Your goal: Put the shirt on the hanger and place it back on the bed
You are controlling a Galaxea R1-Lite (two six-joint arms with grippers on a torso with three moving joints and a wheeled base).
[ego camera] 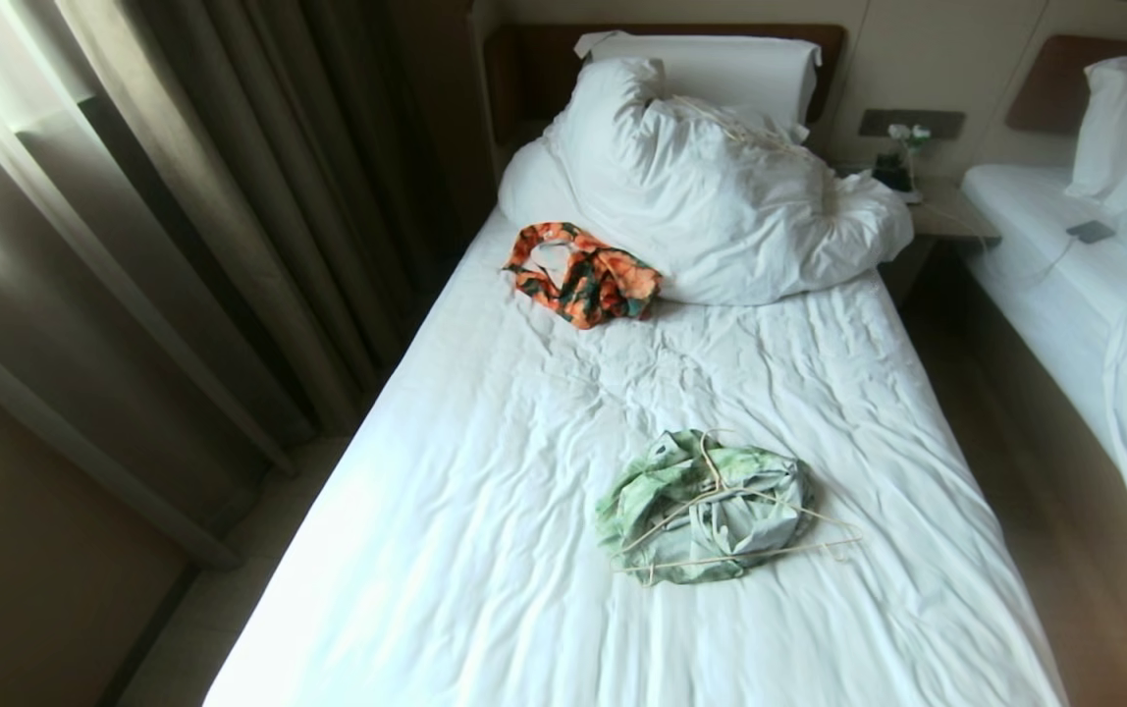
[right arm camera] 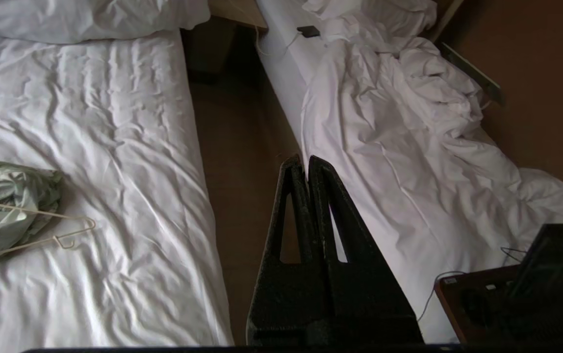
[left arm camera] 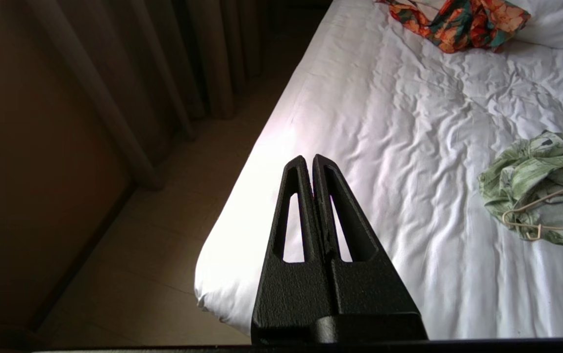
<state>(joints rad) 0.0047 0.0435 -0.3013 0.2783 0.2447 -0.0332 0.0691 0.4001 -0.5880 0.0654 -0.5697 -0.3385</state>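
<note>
Black, my left claw (left arm camera: 313, 159) hangs pressed together and empty over the bed's (ego camera: 485, 550) near left edge; my right claw (right arm camera: 306, 162), likewise pressed together and empty, hangs over the floor gap (right arm camera: 242, 162) between the two beds. Crumpled on the wrinkled sheet beyond lies the shirt (ego camera: 696, 501), with the pale hanger (ego camera: 750, 525) resting on top. Farther up, the orange-patterned garment (ego camera: 588, 275) sits against the bunched duvet (ego camera: 711, 196). Farthest, the pillow (ego camera: 721, 64) leans on the headboard.
</note>
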